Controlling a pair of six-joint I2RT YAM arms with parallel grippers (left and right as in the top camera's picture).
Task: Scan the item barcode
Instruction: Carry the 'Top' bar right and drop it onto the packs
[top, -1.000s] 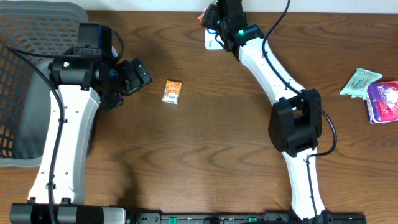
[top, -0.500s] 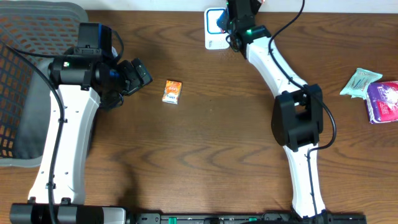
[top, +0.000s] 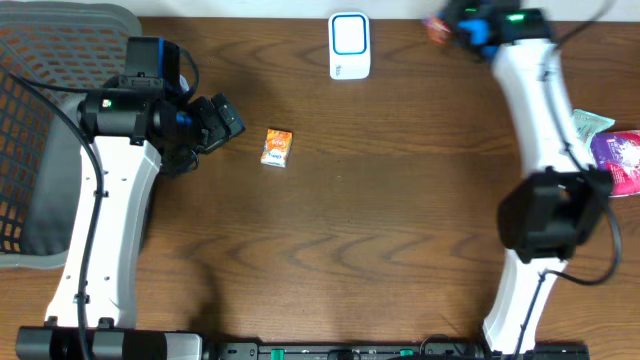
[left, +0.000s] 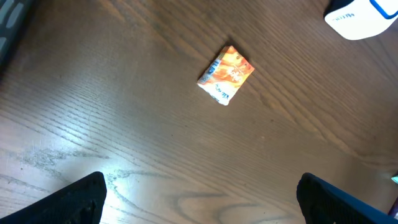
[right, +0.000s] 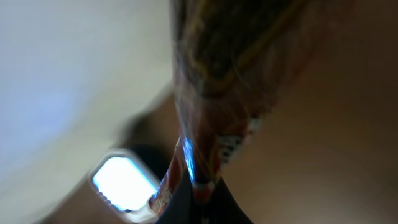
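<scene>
Right end effector (top: 452, 27) pinches a red packet (right: 211, 93) near the scanner (top: 349, 45), carrying it away to the right; left end effector (top: 230, 118) hangs spread, idle

Overhead evenly lit, sharp except for the moving right arm; packet (right: 211, 93) in right wrist view blurred.

The table (top: 350, 230) is dark brown with wavy wood grain. The scanner (top: 349, 45) is white, its window ringed in blue. The packet (top: 277, 147) is orange with a white edge. The wrapper (right: 211, 93) is glossy red and orange with darker print. The basket (top: 40, 120) is dark mesh with a grey rim. The left arm (top: 100, 230) and right arm (top: 535, 110) are white with black joints. The pouch (top: 618, 163) is purple and white, the sachet (top: 580, 131) pale green.
</scene>
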